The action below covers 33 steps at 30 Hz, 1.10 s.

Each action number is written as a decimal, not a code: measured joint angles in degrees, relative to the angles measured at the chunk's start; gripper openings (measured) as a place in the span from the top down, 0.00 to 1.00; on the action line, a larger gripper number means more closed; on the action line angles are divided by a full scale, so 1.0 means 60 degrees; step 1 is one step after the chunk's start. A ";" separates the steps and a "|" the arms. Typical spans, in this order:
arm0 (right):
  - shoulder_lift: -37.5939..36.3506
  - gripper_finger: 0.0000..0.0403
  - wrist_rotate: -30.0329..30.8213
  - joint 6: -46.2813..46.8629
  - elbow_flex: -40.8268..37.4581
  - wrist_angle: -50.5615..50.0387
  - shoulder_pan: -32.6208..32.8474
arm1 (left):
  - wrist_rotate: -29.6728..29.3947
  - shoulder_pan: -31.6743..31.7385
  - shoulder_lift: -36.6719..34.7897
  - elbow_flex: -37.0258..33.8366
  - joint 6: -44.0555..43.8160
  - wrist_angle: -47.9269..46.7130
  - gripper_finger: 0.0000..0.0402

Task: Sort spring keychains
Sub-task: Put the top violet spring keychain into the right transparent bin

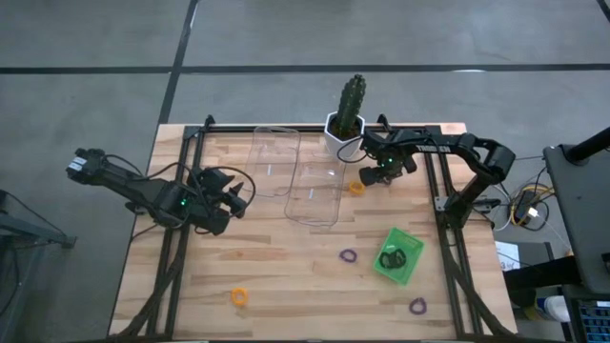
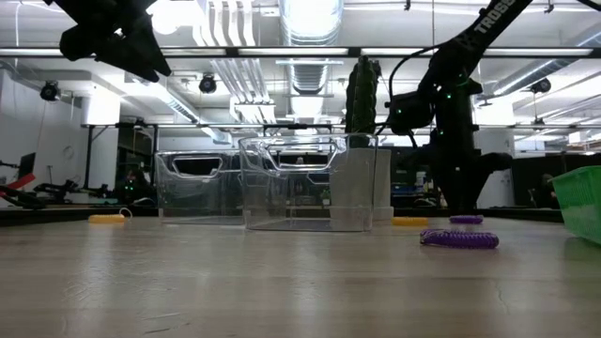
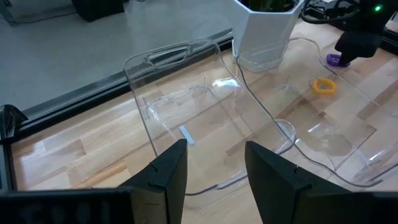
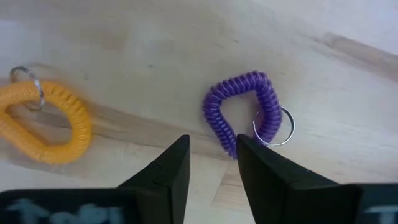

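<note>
Right gripper (image 4: 211,163) low over the tabletop (image 1: 286,276) near the potted cactus (image 1: 349,114), jaws slightly spread, with a purple spring keychain (image 4: 245,112) lying flat just ahead of the tips and an orange spring keychain (image 4: 46,121) beside it. Left gripper (image 3: 214,168) raised beside two clear plastic trays (image 1: 295,176), jaws spread, holding nothing. Elsewhere on the tabletop: black keychains in the green tray (image 1: 398,255), purple loops (image 1: 349,255) and (image 1: 416,306), another orange loop (image 1: 239,296).
</note>
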 joint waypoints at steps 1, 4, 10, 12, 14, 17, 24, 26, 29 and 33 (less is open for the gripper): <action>0.0000 0.68 0.0000 0.0005 0.0000 0.0003 0.0000 | 0.0000 0.0000 0.0000 0.0000 0.0000 0.0005 0.62; 0.0000 0.68 0.0000 0.0124 0.0000 0.0015 0.0000 | -0.0004 0.0000 0.0000 0.0000 0.0000 0.0047 0.62; 0.0000 0.68 -0.0011 0.0603 -0.0031 0.0033 0.0000 | 0.0000 0.0000 0.0000 0.0000 0.0000 0.0062 0.62; 0.0000 0.68 -0.0015 0.0605 -0.0068 0.0033 0.0000 | -0.0004 0.0000 0.0000 0.0000 0.0000 0.0062 0.62; 0.0000 0.68 -0.0029 0.0605 -0.0130 0.0006 0.0004 | 0.0000 0.0000 -0.0002 0.0000 0.0000 0.0062 0.62; 0.0000 0.68 -0.0029 0.0574 -0.0244 -0.0037 0.0004 | 0.0000 0.0001 0.0000 0.0000 -0.0004 0.0064 0.62; -0.0083 0.68 0.0507 0.0647 -0.0473 -0.0858 0.0007 | 0.0051 0.0000 0.0000 0.0000 -0.0044 0.0066 0.62; -0.0256 0.68 0.0550 0.0757 -0.0474 -0.0910 0.0000 | 0.0055 0.0001 0.0000 0.0000 -0.0044 0.0066 0.62; -0.0591 0.68 0.0543 0.0894 -0.0474 -0.0931 0.0018 | 0.0063 0.0001 0.0000 0.0000 -0.0040 0.0062 0.62; -0.1045 0.68 0.0564 0.1027 -0.0481 -0.0927 0.0007 | 0.0072 0.0003 0.0000 0.0000 -0.0040 0.0062 0.62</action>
